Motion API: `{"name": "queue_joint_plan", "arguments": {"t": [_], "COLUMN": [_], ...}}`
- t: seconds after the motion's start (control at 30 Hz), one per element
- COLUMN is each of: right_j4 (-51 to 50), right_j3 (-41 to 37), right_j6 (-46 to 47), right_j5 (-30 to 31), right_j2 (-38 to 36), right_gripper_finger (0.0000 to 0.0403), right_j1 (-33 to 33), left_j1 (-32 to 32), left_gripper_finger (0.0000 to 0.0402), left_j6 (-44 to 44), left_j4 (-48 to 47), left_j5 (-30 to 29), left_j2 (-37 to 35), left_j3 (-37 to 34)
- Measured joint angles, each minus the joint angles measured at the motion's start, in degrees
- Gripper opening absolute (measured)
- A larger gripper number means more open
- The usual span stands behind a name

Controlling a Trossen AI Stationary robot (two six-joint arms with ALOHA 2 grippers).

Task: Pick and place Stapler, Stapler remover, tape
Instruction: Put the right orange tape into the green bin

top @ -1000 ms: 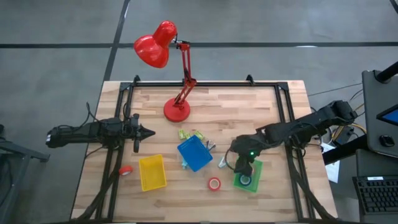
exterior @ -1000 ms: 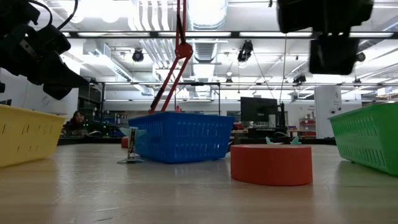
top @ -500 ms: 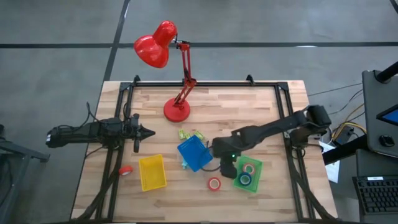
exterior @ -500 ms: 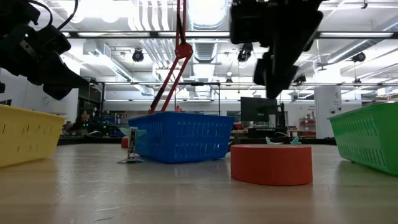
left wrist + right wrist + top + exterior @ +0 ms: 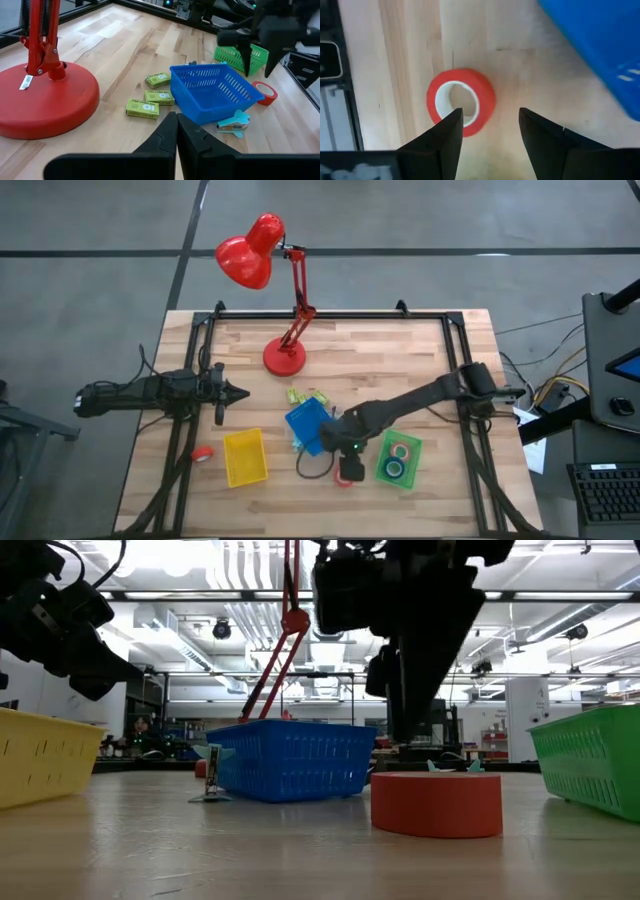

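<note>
My right gripper [image 5: 490, 115] is open and points down over a red-rimmed tape roll [image 5: 461, 102] that lies flat on the table between the blue tray [image 5: 311, 427] and the green tray [image 5: 398, 461]. One finger stands over the roll's rim, the other beside it. In the low view the gripper [image 5: 400, 690] hangs just above the roll [image 5: 436, 805]. The green tray holds a red roll [image 5: 404, 450] and a green-blue roll [image 5: 395, 470]. Another red roll [image 5: 203, 453] lies left of the yellow tray [image 5: 245, 457]. A teal stapler remover [image 5: 232, 125] lies beside the blue tray. My left gripper [image 5: 176, 131] is shut, waiting at the table's left.
A red desk lamp stands with its round base [image 5: 285, 357] at the table's far middle. Small green-yellow boxes [image 5: 150, 97] lie between the lamp base and the blue tray. Black rails [image 5: 330, 314] frame the table. Bare wood shows along the near edge and the far right.
My right gripper has swung from above the green tray toward the table's left and come down over the red tape roll on the table. With it gone, two rolls show inside the green tray. The left arm has kept still.
</note>
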Motion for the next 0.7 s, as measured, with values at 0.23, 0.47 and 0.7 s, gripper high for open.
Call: {"name": "queue_joint_plan", "arguments": {"t": [0.23,0.47,0.7], "right_j4": [-3.5,-2.6,-3.1], "right_j3": [4.8,6.1,6.1], "right_j6": [0.0,-0.2,0.0], "right_j5": [0.0,1.7,3.0], "right_j2": [4.1,6.7,6.3], "right_gripper_finger": [0.0170,0.0155,0.0136], "right_j1": [3.8,4.3,4.4], "left_j1": [0.0,0.0,0.0], "left_gripper_finger": [0.0007,0.0007,0.0007], "left_j6": [0.0,0.0,0.0], "left_j4": [0.0,0.0,0.0], "left_j5": [0.0,0.0,0.0], "left_j2": [0.0,0.0,0.0], "left_j3": [0.0,0.0,0.0]}}
